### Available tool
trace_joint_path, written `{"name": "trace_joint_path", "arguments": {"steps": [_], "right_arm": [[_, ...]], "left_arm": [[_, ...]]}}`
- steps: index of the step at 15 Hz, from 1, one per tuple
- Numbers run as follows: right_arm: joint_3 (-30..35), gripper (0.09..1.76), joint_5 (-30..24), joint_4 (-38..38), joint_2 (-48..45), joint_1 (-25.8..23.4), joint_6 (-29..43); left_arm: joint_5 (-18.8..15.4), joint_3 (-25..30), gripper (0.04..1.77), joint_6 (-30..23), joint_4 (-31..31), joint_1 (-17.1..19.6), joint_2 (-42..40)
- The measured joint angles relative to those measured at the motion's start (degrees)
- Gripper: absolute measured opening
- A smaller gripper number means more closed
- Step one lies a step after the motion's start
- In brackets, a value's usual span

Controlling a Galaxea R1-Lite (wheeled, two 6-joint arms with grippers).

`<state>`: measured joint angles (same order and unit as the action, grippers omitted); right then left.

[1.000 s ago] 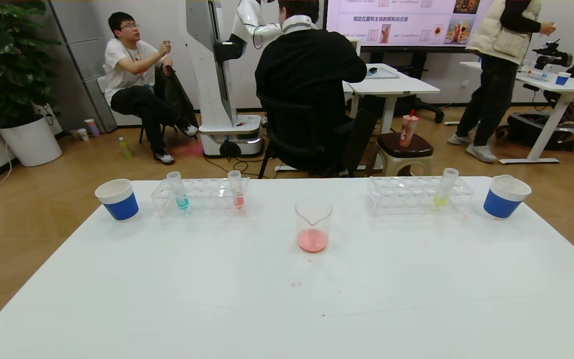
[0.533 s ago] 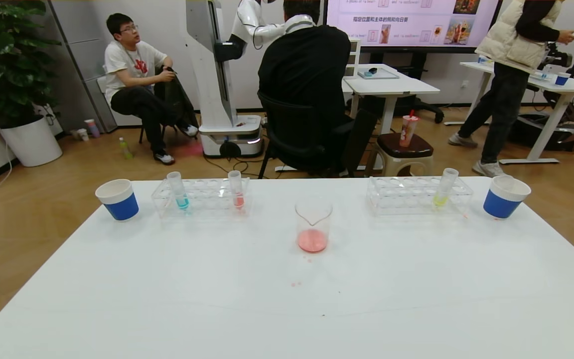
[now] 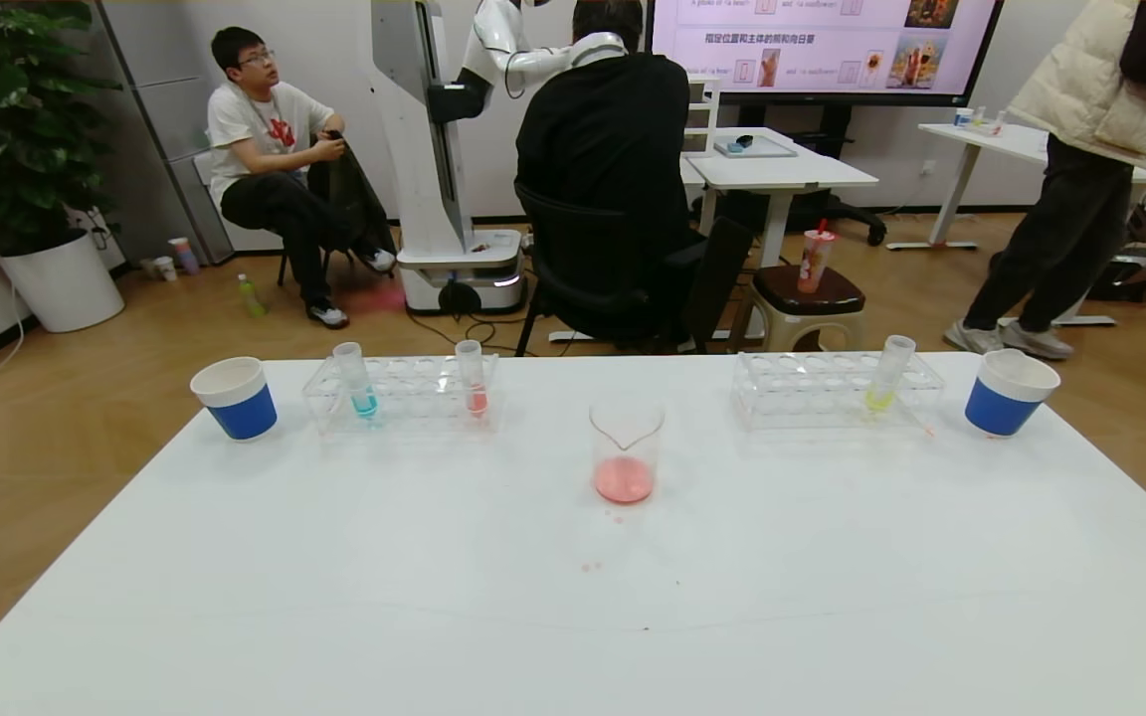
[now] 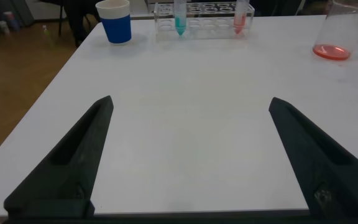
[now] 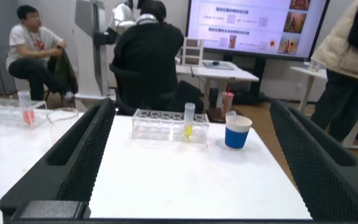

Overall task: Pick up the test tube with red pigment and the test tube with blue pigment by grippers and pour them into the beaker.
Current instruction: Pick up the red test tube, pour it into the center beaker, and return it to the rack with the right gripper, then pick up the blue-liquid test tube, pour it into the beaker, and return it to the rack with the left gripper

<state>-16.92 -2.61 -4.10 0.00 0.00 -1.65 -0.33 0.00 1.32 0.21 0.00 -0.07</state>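
The test tube with blue pigment (image 3: 360,383) stands upright in the clear left rack (image 3: 414,406); it also shows in the left wrist view (image 4: 179,15). A test tube with red liquid (image 3: 474,383) stands in the same rack, also in the left wrist view (image 4: 241,14); I cannot tell its exact shade. The beaker (image 3: 625,447) stands mid-table with a shallow pinkish-red layer in it. Both grippers are out of the head view. My left gripper (image 4: 190,101) is open and empty over the near left of the table. My right gripper (image 5: 191,104) is open and empty, facing the right rack.
A yellow-green tube (image 3: 886,378) stands in the right rack (image 3: 812,398). Blue-and-white cups stand at the far left (image 3: 235,398) and far right (image 3: 1006,398); the right cup holds an empty clear tube (image 5: 231,116). Small red drops lie in front of the beaker. People move behind the table.
Nothing on the table has moved. The person in the pale vest behind the table has walked to the right.
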Motion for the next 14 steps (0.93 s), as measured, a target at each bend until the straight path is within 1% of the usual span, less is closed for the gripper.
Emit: {"name": "trace_joint_path", "arguments": {"steps": [2,3,4,8,14], "right_arm": [[8.7,1.74,-0.1,-3.0,0.0,0.0,-1.1],[12.4,1.74,-0.2,-3.1,0.0,0.0,-1.3],[14.8,1.74,-0.1,-0.4,0.0,0.0,-1.3],[16.7,1.74,1.5,4.4,0.0,0.0,-1.3],[16.9,1.74,1.8,4.3,0.0,0.0,-0.3]], "left_arm": [[0.0,0.0,1.75,0.0,0.0,0.0,0.0],[0.0,0.0,1.75,0.0,0.0,0.0,0.0],[0.0,0.0,1.75,0.0,0.0,0.0,0.0],[0.0,0.0,1.75,0.0,0.0,0.0,0.0],[0.0,0.0,1.75,0.0,0.0,0.0,0.0]]}}
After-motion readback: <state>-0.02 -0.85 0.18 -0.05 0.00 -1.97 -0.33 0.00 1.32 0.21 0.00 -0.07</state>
